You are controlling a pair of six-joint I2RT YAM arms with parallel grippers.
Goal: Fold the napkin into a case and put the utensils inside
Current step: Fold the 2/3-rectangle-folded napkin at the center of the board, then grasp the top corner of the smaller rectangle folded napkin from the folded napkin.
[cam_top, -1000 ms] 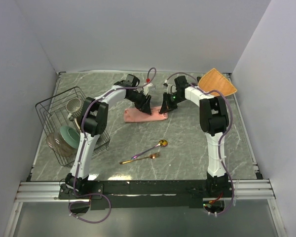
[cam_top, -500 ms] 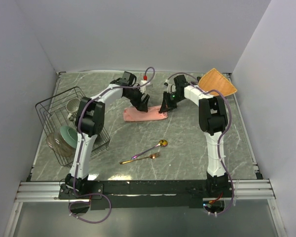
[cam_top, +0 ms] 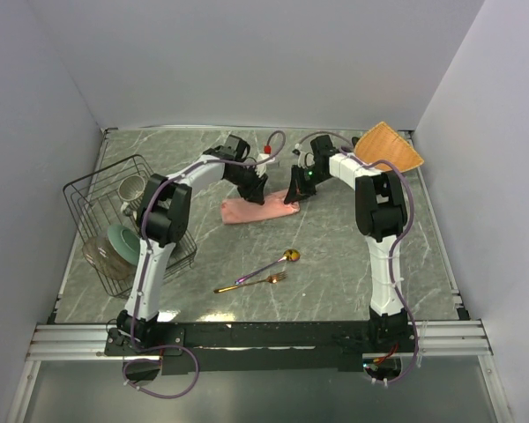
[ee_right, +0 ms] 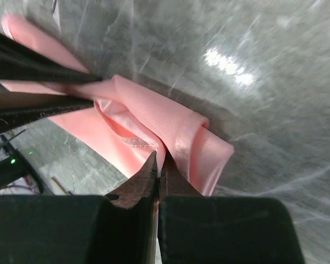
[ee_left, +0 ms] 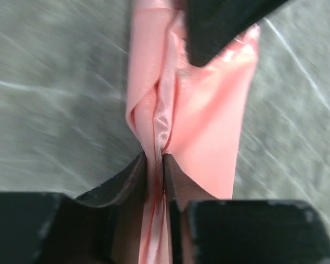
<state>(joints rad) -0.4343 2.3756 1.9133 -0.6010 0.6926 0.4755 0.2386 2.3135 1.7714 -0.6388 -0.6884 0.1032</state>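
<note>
Pinching satiny, creased napkin (ee_left: 209,126) (apparently layered)

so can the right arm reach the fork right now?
Probably not yet: the right gripper is shut on the napkin. The fork lies uncovered beside the spoon, so the way looks free once it lets go.

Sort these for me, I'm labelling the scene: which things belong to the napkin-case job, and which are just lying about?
Of the job: napkin, pinched by left gripper and right gripper; spoon; fork.
Lying about: woven mat, far right; wire rack and its crockery, left.
</note>
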